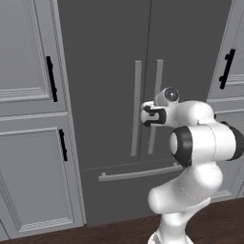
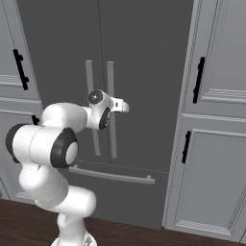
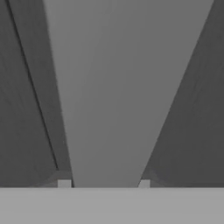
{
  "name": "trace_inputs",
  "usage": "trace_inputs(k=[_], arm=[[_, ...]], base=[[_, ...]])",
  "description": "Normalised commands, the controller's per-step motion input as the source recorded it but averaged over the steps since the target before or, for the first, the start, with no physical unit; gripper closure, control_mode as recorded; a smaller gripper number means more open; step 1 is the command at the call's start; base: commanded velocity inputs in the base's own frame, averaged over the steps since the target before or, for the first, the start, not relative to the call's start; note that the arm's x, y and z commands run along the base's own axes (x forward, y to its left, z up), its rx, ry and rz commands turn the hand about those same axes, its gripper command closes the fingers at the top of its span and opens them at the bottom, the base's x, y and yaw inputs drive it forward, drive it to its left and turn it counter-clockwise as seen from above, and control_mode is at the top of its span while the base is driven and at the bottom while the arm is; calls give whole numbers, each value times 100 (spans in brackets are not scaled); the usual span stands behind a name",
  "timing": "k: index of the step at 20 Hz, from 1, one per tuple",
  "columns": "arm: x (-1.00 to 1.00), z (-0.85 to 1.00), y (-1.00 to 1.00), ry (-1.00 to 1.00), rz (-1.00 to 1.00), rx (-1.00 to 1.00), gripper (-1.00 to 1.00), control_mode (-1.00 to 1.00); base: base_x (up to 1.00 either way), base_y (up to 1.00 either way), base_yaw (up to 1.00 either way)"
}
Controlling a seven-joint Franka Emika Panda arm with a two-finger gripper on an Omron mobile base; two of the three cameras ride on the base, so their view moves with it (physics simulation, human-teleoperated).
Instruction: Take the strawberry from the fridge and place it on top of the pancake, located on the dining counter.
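The tall dark grey double-door fridge (image 1: 124,95) stands shut between light grey panelled cabinets (image 1: 28,119) with black handles, so the strawberry, presumably inside, is hidden behind the doors. The white arm reaches level at the long vertical grey bar handle of the right-hand door (image 1: 157,86); the hand (image 2: 126,106) sits right at that bar. In the hand view the bar (image 3: 124,87) runs broad and pale up the middle, with a small finger tip (image 3: 64,183) on either side of its foot, so the fingers straddle it; whether they already press on it I cannot tell. The bar looks rigid, smooth and likely a little slippery, so I judge a firm pinch across its width near mid-height is the sound hold for pulling the door, which should swing with some weight. The strawberry itself should be light, soft and easily bruised, wanting a gentle pinch across its widest part. No brand, label or writing can be read anywhere.
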Motion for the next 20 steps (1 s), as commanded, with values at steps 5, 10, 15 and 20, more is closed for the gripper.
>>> trace_inputs(k=[5, 10, 15, 20], arm=[[-73, -18, -100, -1, -12, 7, 100, -100], [-72, -15, -100, -1, -9, 9, 100, -100], [-68, -8, -100, 0, -9, 11, 100, -100], [-59, -5, -100, 0, -5, 12, 100, -100]], base=[[0, 0, 0], [0, 0, 0], [0, 0, 0], [0, 0, 0]])
